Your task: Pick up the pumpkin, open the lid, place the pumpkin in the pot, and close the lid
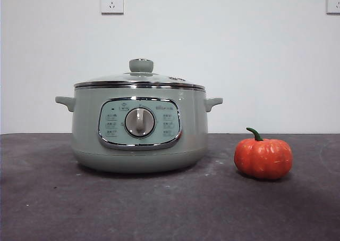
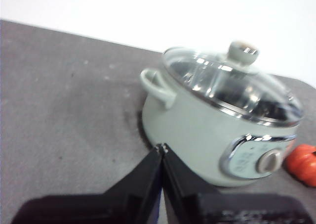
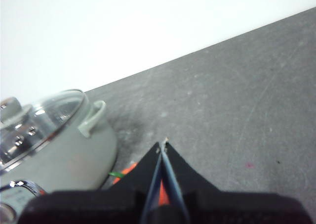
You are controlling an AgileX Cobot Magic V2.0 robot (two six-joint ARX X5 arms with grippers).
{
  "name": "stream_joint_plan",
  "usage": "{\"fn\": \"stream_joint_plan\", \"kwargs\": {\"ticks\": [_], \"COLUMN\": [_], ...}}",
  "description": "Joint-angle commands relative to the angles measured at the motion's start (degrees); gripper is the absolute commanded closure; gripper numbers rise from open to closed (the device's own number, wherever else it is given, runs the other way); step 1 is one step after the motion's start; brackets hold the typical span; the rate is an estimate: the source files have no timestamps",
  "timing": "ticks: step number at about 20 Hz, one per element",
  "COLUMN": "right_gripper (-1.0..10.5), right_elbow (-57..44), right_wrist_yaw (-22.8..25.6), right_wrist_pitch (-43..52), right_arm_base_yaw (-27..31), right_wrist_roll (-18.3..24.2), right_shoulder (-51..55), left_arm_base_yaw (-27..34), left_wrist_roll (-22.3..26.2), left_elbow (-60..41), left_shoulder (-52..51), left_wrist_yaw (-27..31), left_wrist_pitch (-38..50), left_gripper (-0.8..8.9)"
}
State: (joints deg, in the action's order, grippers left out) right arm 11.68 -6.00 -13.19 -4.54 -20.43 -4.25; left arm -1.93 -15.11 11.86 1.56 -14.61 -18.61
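Note:
The sage-green pot (image 1: 139, 126) stands on the dark table with the glass lid (image 1: 139, 80) shut on it, its knob (image 1: 141, 65) upright. The orange pumpkin (image 1: 263, 157) sits on the table to the pot's right, apart from it. Neither gripper shows in the front view. My left gripper (image 2: 162, 147) is shut and empty, above the table beside the pot (image 2: 207, 135); the pumpkin (image 2: 302, 163) shows at that picture's edge. My right gripper (image 3: 163, 146) is shut and empty, short of the pumpkin (image 3: 129, 170), which its jaws mostly hide. The pot (image 3: 59, 145) shows beside it.
A white wall stands behind the table, with a socket (image 1: 112, 1) above the pot and another (image 1: 333, 1) at the right edge. The dark table top (image 1: 170, 209) stretches in front of the pot and pumpkin.

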Motion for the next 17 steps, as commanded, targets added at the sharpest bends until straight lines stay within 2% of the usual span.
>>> {"fn": "stream_joint_plan", "kwargs": {"ticks": [1,5,7,17], "right_gripper": [9.6,9.6,9.6,9.6], "right_elbow": [5.0,13.1,17.6,38.3], "right_wrist_yaw": [-0.1,-2.8,-4.6,-14.6], "right_wrist_pitch": [-2.5,-8.7,-11.9,-30.8], "right_arm_base_yaw": [0.0,0.0,-0.1,-0.1], "right_wrist_roll": [-0.4,3.0,6.0,19.6], "right_shoulder": [-3.1,-8.7,-12.1,-28.9], "left_arm_base_yaw": [0.1,0.1,0.1,0.1], "left_wrist_roll": [-0.3,0.9,3.3,11.1], "left_elbow": [3.3,9.9,13.7,28.9], "left_shoulder": [2.0,6.4,9.4,22.6], "left_wrist_yaw": [-0.7,-0.7,-1.7,-14.1], "left_wrist_pitch": [-1.3,-5.7,-8.4,-19.4], "left_gripper": [8.22,8.22,8.22,8.22]}}
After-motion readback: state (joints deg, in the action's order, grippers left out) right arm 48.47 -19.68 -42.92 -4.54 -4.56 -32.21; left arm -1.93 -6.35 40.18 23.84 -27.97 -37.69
